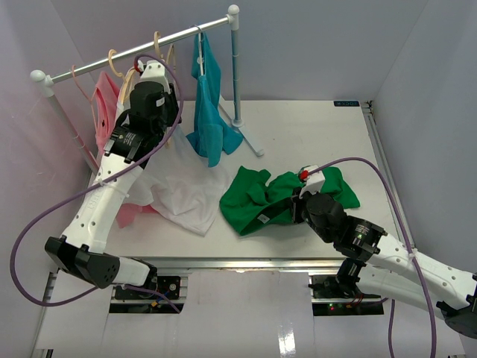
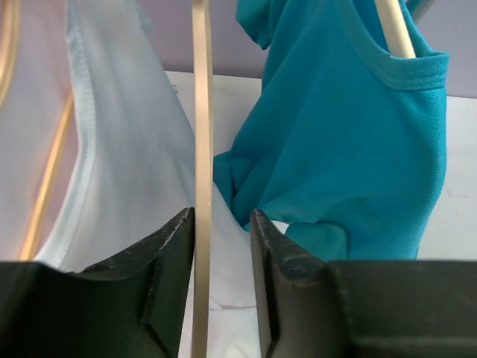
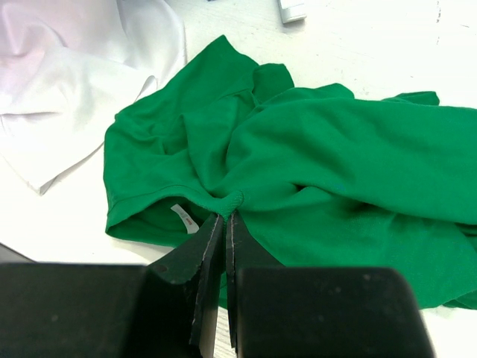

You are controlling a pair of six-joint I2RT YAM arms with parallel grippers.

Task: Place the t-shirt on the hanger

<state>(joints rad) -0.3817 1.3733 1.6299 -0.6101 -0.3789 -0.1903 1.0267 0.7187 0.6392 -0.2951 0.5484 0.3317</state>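
Note:
The green t-shirt [image 1: 257,200] lies crumpled on the table at front centre. In the right wrist view [image 3: 313,164] a small fold of its hem is bunched at the fingertips. My right gripper [image 1: 297,201] [image 3: 226,216] is shut on that fold, above the table. My left gripper [image 1: 159,72] [image 2: 222,216] is raised to the clothes rail. It is open, with a thin arm of the beige hanger [image 2: 201,112] standing upright between the jaws and lying against the left finger [image 2: 175,246]. A gap shows on the right side. The rest of the hanger is mostly hidden.
A white rail [image 1: 141,46] on posts crosses the back left. A teal-blue shirt [image 1: 210,112] [image 2: 350,149] hangs from it, close to the right of my left gripper. A white shirt [image 1: 182,190] [image 2: 119,134] and pink cloth [image 1: 106,104] hang and trail on the left.

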